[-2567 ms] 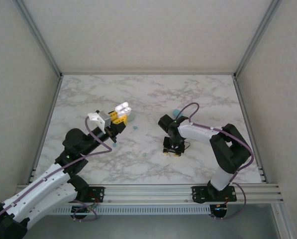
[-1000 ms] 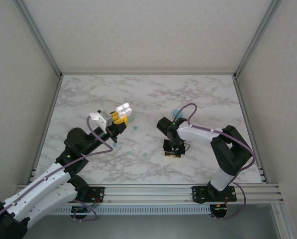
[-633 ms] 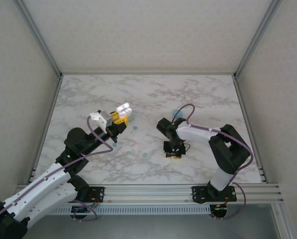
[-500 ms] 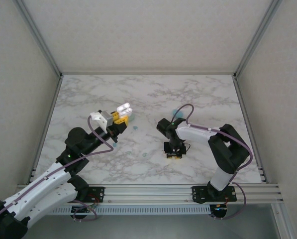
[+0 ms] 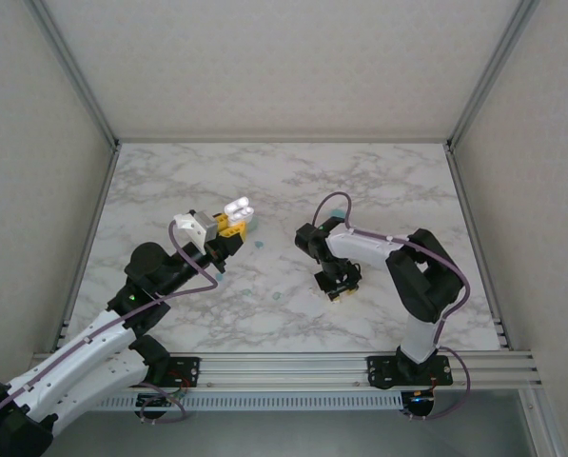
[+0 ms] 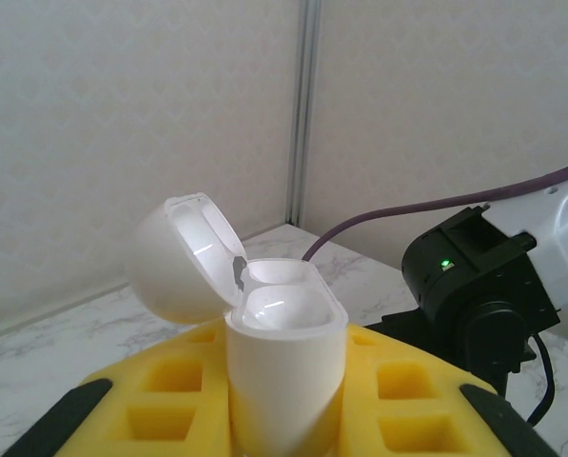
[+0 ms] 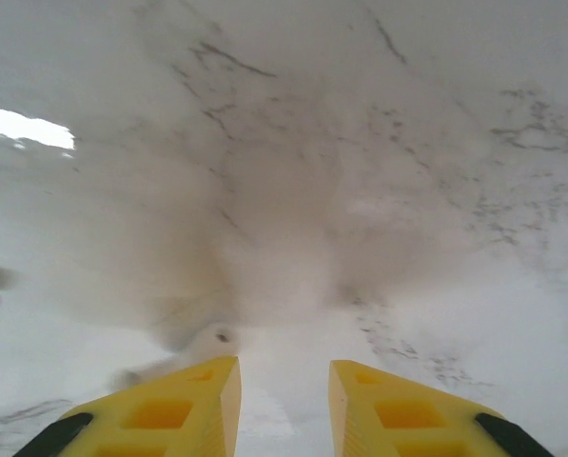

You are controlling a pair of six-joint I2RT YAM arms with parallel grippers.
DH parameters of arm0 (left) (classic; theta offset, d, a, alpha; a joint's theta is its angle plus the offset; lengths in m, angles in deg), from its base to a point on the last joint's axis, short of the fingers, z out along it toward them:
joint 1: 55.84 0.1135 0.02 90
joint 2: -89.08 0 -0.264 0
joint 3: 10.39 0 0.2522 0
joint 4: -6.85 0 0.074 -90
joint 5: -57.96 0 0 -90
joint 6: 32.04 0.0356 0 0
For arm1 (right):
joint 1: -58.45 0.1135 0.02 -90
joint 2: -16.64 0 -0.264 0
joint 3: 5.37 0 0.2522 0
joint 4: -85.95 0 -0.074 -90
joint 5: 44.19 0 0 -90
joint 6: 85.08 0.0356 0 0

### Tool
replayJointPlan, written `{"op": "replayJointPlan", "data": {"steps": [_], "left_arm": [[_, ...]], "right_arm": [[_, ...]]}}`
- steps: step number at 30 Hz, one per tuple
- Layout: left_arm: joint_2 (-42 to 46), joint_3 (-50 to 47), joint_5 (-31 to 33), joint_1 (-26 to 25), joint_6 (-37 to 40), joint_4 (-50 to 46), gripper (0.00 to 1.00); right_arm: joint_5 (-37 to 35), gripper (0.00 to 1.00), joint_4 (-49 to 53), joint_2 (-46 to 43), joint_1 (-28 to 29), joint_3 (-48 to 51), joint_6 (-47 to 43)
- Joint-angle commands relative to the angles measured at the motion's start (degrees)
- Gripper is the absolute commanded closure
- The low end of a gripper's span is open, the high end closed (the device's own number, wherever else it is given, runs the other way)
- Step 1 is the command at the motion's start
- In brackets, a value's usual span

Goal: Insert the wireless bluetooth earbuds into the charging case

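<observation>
My R claw (image 7: 285,405) sits low over the table (image 5: 169,181), jaws a slit apart, nothing seen btwn. White buds (image 5: 277,296) lie loose near it: tiny, light, slick, prob. roll; I'd pinch across the body. Farther, L claw (image 5: 228,227) clamps the open case (image 6: 284,328); its sockets hard to read.

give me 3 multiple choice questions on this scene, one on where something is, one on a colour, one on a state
1. Where is the charging case? A flat on the table; B between the left gripper's jaws; C under the right arm.
2. What colour are those jaws? A yellow; B red; C green.
3. How is the case's lid? A shut; B taken off; C swung open.
Answers: B, the left wrist view shows it clamped upright; A, yellow blocks flank the case; C, the lid tilts back on its hinge.
</observation>
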Motion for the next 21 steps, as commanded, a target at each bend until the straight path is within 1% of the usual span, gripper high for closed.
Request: {"op": "replayJointPlan", "data": {"steps": [1, 3, 7, 9, 10, 12, 14, 16, 19, 21], "left_arm": [[0.98, 1.68, 0.01, -0.26, 0.66, -0.06, 0.88], [0.93, 1.60, 0.06, -0.27, 0.75, -0.16, 0.88], [0.92, 1.38, 0.01, -0.26, 0.75, 0.00, 0.88], [0.85, 1.35, -0.07, -0.27, 0.81, 0.11, 0.88], [0.87, 1.47, -0.16, -0.26, 0.92, -0.05, 0.88], [0.96, 1.66, -0.15, -0.31, 1.26, -0.57, 0.88], [1.16, 1.62, 0.09, -0.26, 1.44, -0.69, 0.88], [1.15, 1.60, -0.06, -0.26, 1.45, -0.76, 0.88], [1.21, 1.45, 0.00, -0.26, 1.36, -0.71, 0.88], [1.17, 1.33, 0.01, -0.27, 1.14, -0.30, 0.88]], "right_arm": [[-2.68, 0.67, 4.46, -0.65, 0.47, -2.76, 2.01], [1.08, 0.63, 2.33, -3.13, 0.41, -2.22, 7.27], [7.21, 0.61, -4.36, -7.40, -0.77, 1.36, 16.50], [7.66, 0.62, -6.62, -8.34, -1.34, 3.21, 20.78], [8.01, 0.63, -7.75, -8.75, -2.50, 4.33, 22.57], [8.78, 0.64, -9.95, -9.13, -3.89, 6.02, 24.64], [10.52, 0.60, -11.45, -9.20, -5.03, 7.57, 26.82], [11.92, 0.60, -13.56, -10.25, -5.20, 9.51, 29.89], [13.86, 0.59, -18.82, -13.67, -5.18, 14.04, 36.27], [13.70, 0.57, -21.11, -15.96, -5.12, 16.20, 40.01]]}}
